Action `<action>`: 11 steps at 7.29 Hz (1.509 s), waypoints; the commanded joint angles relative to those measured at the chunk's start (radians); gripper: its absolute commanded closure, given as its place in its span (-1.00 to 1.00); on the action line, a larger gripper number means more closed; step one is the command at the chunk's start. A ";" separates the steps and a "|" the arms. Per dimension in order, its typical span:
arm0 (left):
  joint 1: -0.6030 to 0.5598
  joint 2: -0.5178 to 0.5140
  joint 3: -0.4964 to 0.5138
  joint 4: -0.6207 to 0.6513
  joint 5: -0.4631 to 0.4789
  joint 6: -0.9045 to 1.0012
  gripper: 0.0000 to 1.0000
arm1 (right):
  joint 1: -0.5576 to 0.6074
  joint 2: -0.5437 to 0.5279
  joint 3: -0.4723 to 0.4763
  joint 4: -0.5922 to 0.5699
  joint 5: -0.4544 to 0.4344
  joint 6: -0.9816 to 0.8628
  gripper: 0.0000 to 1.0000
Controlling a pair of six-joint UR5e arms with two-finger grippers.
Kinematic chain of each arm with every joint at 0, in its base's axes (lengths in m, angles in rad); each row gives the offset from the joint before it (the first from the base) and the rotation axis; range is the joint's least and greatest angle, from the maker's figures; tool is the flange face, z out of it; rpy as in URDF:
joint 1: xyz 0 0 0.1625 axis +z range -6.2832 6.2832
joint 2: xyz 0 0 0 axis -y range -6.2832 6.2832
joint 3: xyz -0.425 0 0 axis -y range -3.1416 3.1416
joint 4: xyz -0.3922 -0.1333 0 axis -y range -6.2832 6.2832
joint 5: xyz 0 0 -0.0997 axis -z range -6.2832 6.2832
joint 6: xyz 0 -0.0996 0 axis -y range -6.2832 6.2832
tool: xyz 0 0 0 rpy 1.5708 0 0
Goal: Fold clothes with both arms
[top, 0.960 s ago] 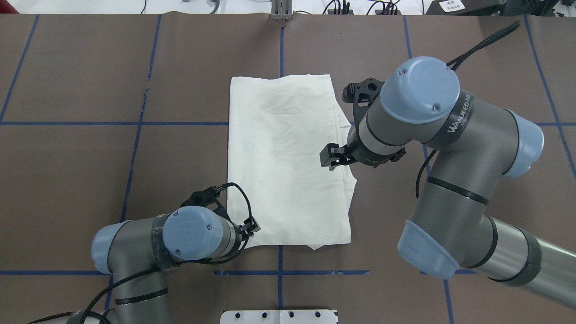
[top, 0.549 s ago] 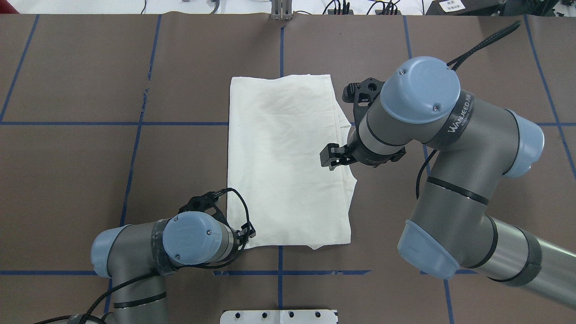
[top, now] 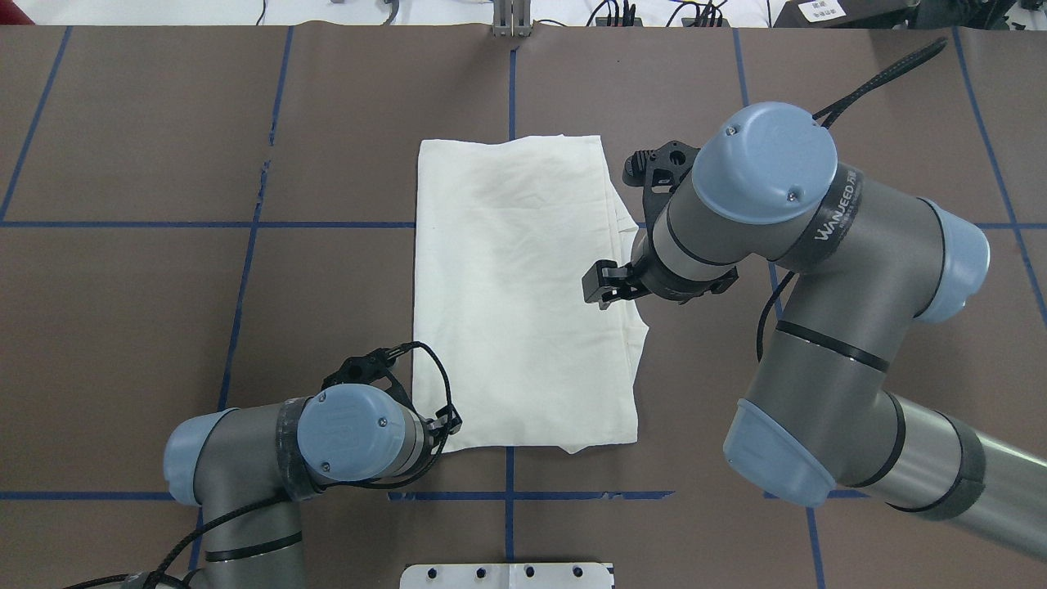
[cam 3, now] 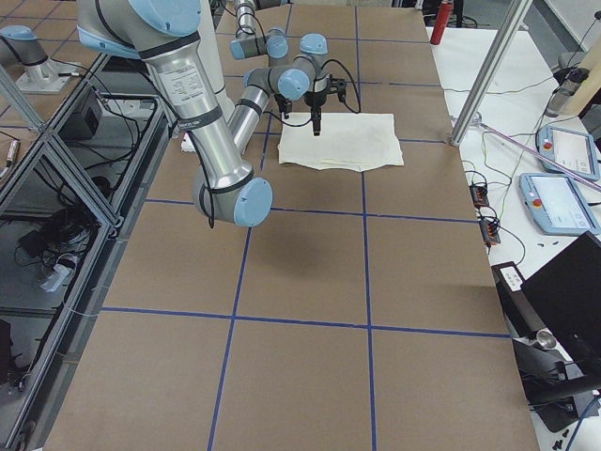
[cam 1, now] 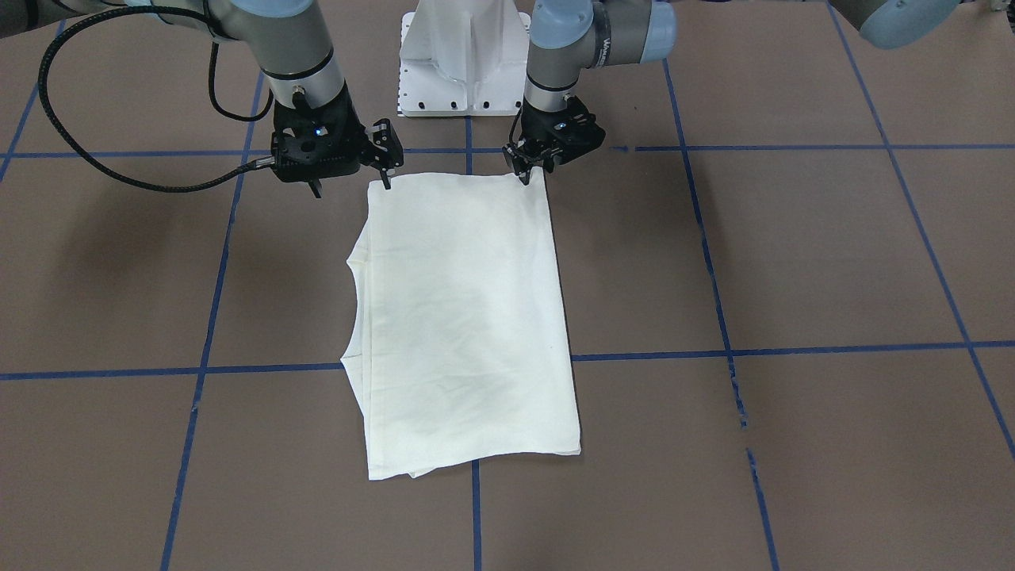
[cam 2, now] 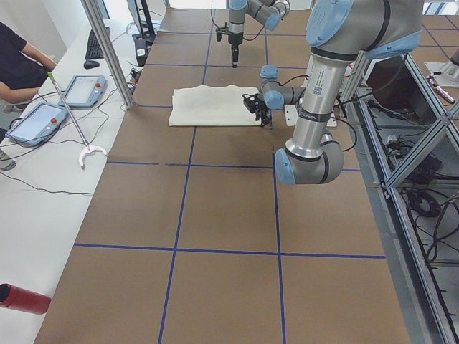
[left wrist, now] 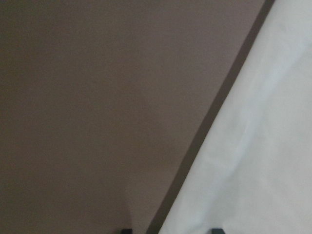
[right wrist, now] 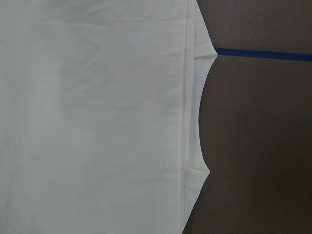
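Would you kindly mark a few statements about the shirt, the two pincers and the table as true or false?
1. The T-shirt lies folded into a plain rectangle with no print showing. True.
2. The right pincer is clamped on the shirt and lifting it. False: it is open at the shirt's edge, gripping nothing, and the shirt lies flat.
3. The left pincer is at a shirt corner on the robot's side. True.
4. A second garment lies on the table. False: only the one shirt is there.
5. Blue tape lines cross the table. True.
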 commanded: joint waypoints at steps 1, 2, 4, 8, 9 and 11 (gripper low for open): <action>0.000 -0.002 -0.001 0.001 0.001 0.000 0.42 | 0.001 -0.006 -0.002 0.001 0.002 0.000 -1.00; 0.000 -0.002 -0.002 0.001 0.001 0.000 0.70 | 0.001 -0.009 0.000 0.001 0.002 0.000 -1.00; 0.001 0.006 -0.007 0.001 0.005 0.020 1.00 | 0.001 -0.016 0.000 0.001 0.002 0.000 -1.00; 0.001 0.001 -0.094 0.059 -0.005 0.149 1.00 | -0.071 -0.021 0.008 0.002 -0.009 0.238 -1.00; 0.001 -0.003 -0.094 0.058 -0.007 0.149 1.00 | -0.129 -0.021 0.005 0.012 -0.035 0.365 -1.00; 0.001 -0.006 -0.093 0.056 -0.009 0.150 1.00 | -0.250 -0.090 -0.012 0.182 -0.163 0.612 -1.00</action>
